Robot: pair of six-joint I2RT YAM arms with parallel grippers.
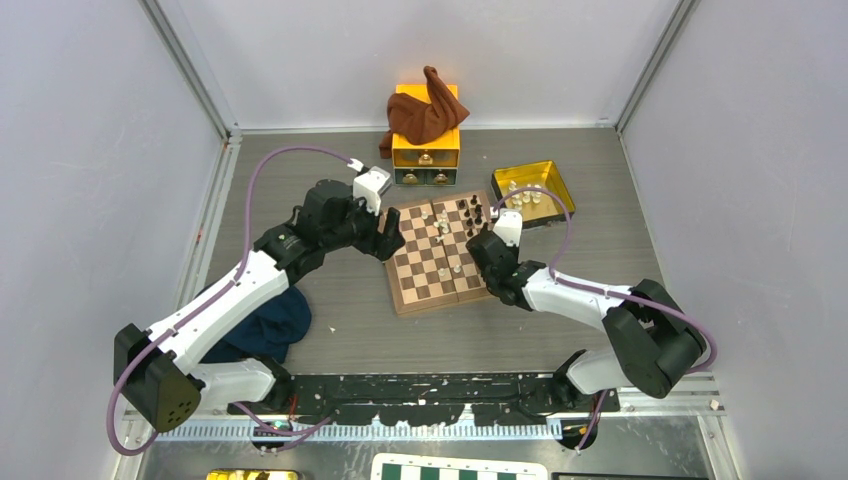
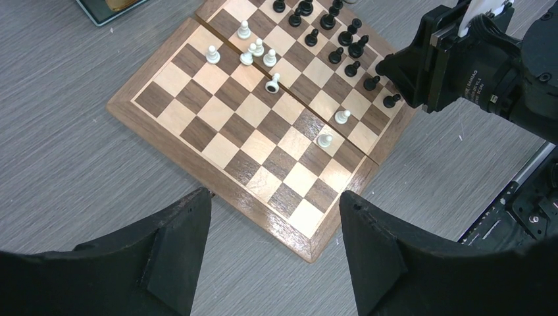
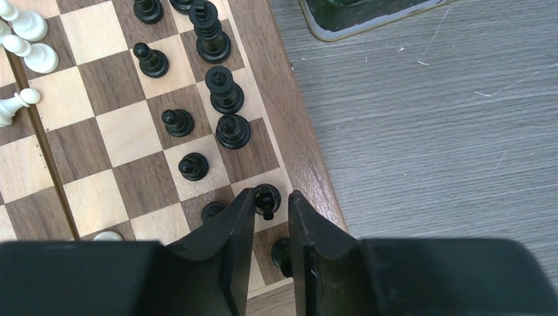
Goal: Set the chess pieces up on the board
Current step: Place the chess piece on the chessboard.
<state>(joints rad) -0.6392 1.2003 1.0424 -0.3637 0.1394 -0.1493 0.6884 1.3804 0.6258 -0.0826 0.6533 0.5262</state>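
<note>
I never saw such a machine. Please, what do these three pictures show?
A robot's left arm and right arm stand at a table. One picture looks down from above; the other two come from a camera on each wrist. On the table lie a wooden chessboard with white pieces and dark pieces, a yellow tray, and an orange drawer box under a brown cloth. The left gripper is open and empty. The right gripper stands around one dark piece, seemingly not squeezing it.
</note>
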